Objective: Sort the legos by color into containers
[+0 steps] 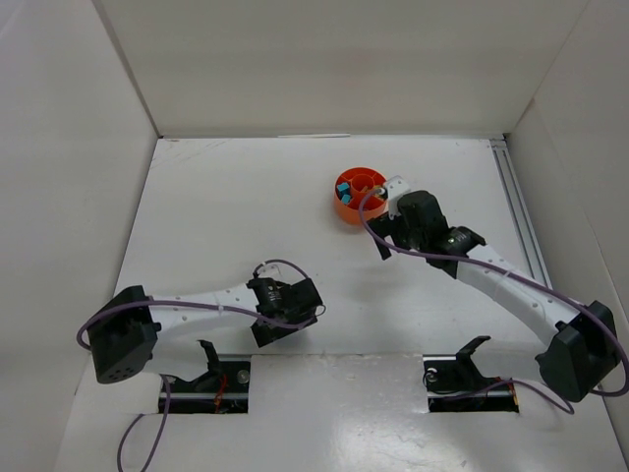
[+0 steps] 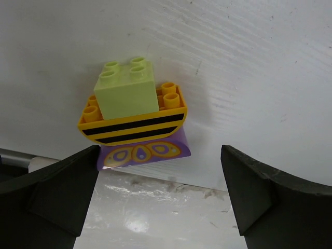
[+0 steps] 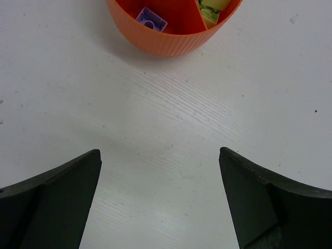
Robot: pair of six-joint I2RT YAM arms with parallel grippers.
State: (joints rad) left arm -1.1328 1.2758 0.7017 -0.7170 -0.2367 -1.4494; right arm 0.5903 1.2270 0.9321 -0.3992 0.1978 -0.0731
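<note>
Lining up on a small stack of legos [image 2: 134, 116], the left gripper [image 2: 160, 153] is hovering with its jaws spread wide and pinching nothing. The stack is sitting on the white table [image 2: 259, 78] just ahead of the fingers: a pale green brick [image 2: 127, 91] is riding on a yellow bee-striped piece [image 2: 132, 125], which is resting on a purple printed piece [image 2: 155, 151] just beside the finger at the left of that view.

The right gripper [image 3: 160, 153], equally spread and empty, is hanging just short of the orange divided dish [image 3: 171, 44]. The dish is holding a purple brick [image 3: 151, 19] in one section, a light green brick [image 3: 210, 14] in the next, and teal bricks [image 1: 343, 187] in another.

Sorting looks well along, with this joined stack the step in hand. The next move is probably calling for the left jaws to advance and close across it. Since three colours are locked together, they are likely needing to be pulled apart before each goes to its section.
</note>
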